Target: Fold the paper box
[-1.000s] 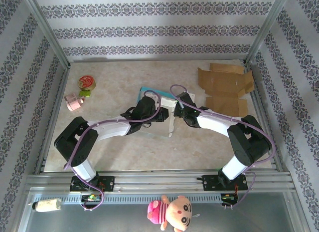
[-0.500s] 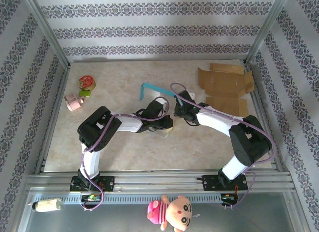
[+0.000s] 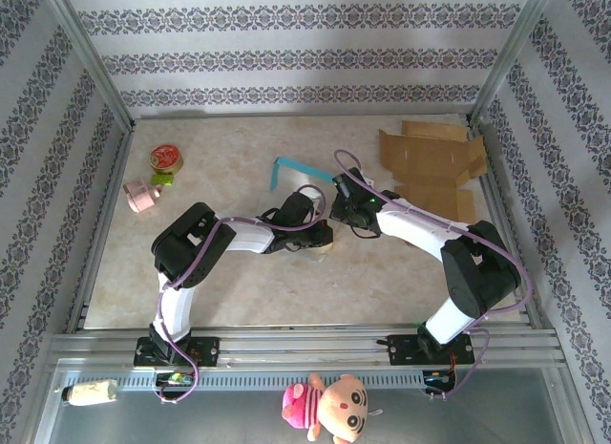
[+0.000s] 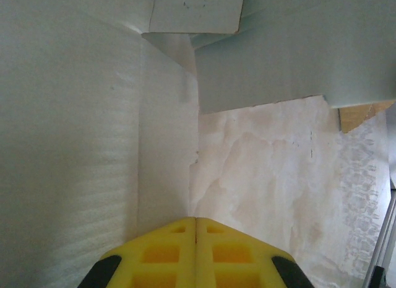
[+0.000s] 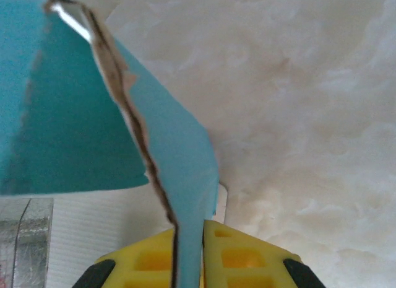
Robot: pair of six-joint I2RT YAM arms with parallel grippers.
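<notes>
The paper box (image 3: 298,167), teal outside and white inside, stands partly raised at the table's middle. My right gripper (image 3: 336,201) comes at it from the right. In the right wrist view this gripper (image 5: 189,226) is shut on a teal flap of the box (image 5: 179,170), which rises out of the yellow fingers (image 5: 247,257). My left gripper (image 3: 323,238) sits at the near side of the box. In the left wrist view it (image 4: 196,218) is shut with nothing between its fingers. Its tip is down by the table, beside the box's white inner wall (image 4: 74,114).
A flat brown cardboard sheet (image 3: 430,167) lies at the back right. A red tin (image 3: 166,158), a small green thing (image 3: 160,179) and a pink object (image 3: 143,195) sit at the left. A plush toy (image 3: 329,406) lies below the table's front rail.
The box was already partly raised, with its teal flap up. My left arm has lowered its gripper to near the table, beside the box. The right gripper barely moved.
</notes>
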